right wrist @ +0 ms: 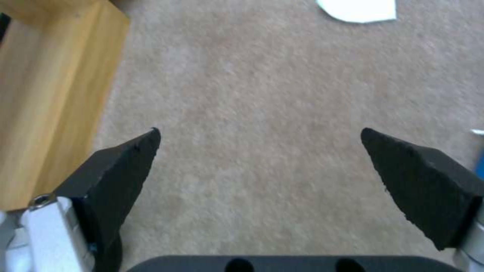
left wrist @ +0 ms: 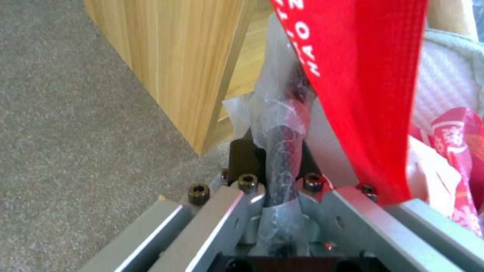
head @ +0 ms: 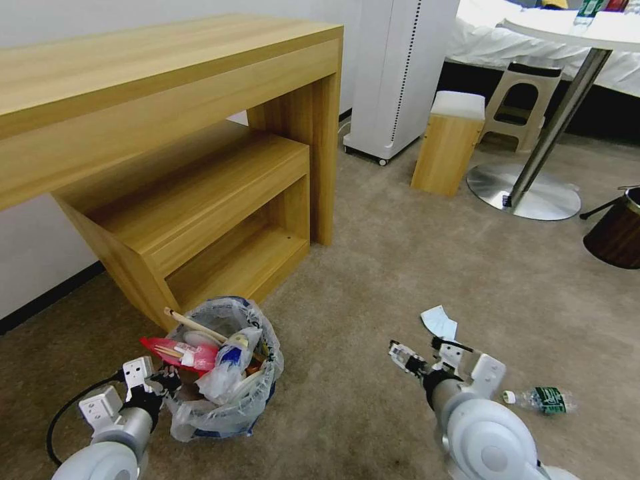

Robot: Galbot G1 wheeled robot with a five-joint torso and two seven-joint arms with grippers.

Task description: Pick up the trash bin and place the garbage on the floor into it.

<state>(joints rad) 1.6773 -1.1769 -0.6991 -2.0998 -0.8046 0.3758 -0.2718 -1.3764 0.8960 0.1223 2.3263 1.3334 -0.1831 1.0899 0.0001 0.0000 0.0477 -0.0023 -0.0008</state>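
The trash bin (head: 227, 393), lined with a crinkled clear bag, stands on the carpet by the wooden desk. It holds garbage: a red wrapper (head: 177, 351), a wooden stick (head: 193, 324) and white pieces. My left gripper (head: 169, 382) is shut on the bin's near rim. In the left wrist view the gripper (left wrist: 276, 151) pinches the bag-covered rim, with the red wrapper (left wrist: 363, 75) just beside it. My right gripper (head: 420, 350) hangs open over bare carpet. Its fingers (right wrist: 126, 158) stand wide apart with nothing between them. Pale blue paper (head: 440, 322) lies just beyond it, and a clear bottle (head: 543, 399) lies to its right.
The wooden desk (head: 167, 80) with a low shelf rises close behind the bin; its side panel (right wrist: 50, 94) shows in the left wrist view. A brown wood-grain bin (head: 617, 230) stands far right. A small stool (head: 448, 143) and a round table's metal base (head: 527, 193) stand farther back.
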